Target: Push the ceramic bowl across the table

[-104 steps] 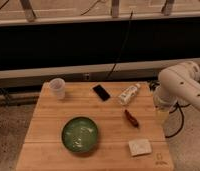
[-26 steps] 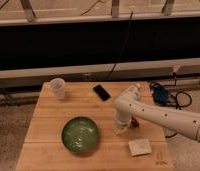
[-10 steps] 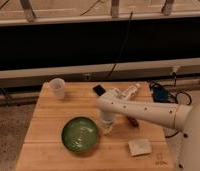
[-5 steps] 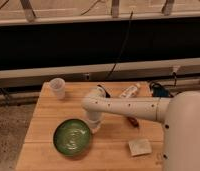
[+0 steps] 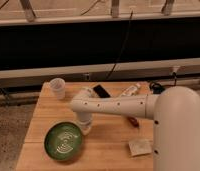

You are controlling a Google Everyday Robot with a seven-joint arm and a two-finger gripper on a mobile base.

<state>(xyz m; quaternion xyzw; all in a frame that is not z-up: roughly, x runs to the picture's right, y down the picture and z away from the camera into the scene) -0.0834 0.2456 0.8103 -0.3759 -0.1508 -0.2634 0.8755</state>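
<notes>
The ceramic bowl (image 5: 64,141), dark green and glossy with pale rings inside, lies on the table (image 5: 108,150) near its front left corner. My white arm reaches in from the right across the middle of the tabletop. Its gripper (image 5: 85,128) points down at the bowl's right rim and looks to be touching it. The fingers sit low behind the rim.
A small translucent cup (image 5: 57,87) stands at the back left. A black phone (image 5: 101,91) and a white bottle (image 5: 129,90) lie along the far edge. A small reddish item (image 5: 132,121) and a pale flat packet (image 5: 141,147) sit to the right.
The arm has swept leftward across the table to the bowl. The bowl has slid left and toward the front edge.
</notes>
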